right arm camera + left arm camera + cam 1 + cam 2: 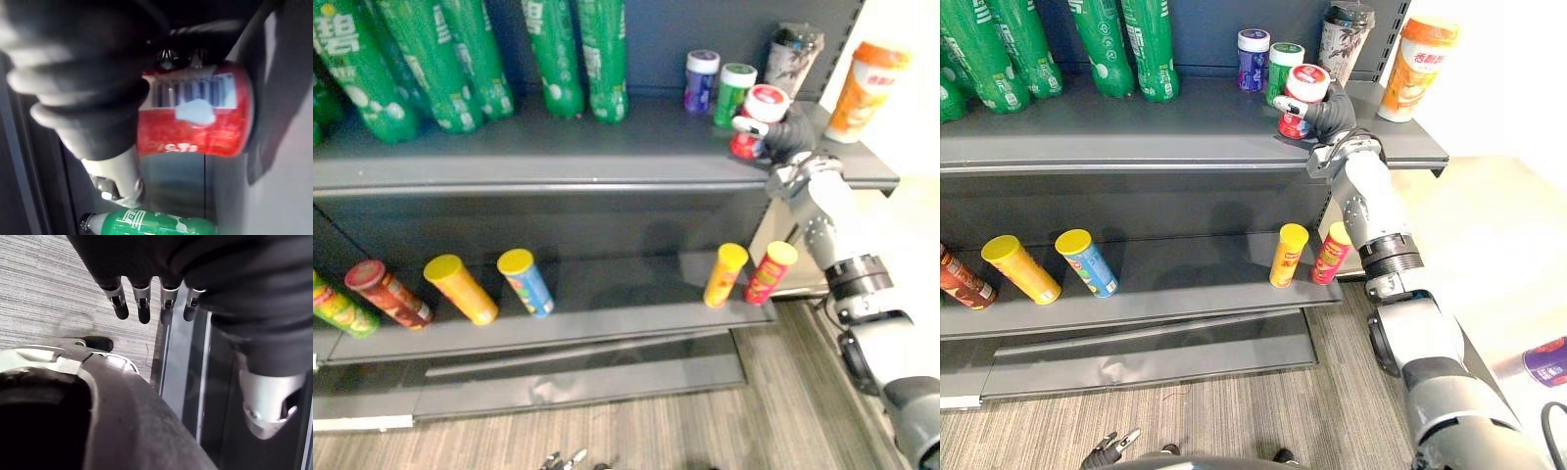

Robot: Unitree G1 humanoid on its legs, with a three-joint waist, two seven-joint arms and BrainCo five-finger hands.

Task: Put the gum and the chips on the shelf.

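A red gum jar (759,116) with a white lid is at the right part of the top shelf (558,147), slightly tilted, its base close to the shelf surface. My right hand (790,137) is opening around it from the right side; the right wrist view shows the jar (205,117) past the dark cover. A purple gum jar (701,80) and a green one (735,92) stand just behind it. Chip cans stand on the lower shelf, among them a yellow one (724,275) and a red one (770,273). My left hand (142,296) hangs low over the floor, fingers straight and holding nothing.
Green bottles (431,59) lean along the back left of the top shelf. A patterned cup (793,57) and an orange drink cup (865,90) stand at its right end. More chip cans, yellow (460,289), blue (526,282) and dark red (386,294), stand lower left.
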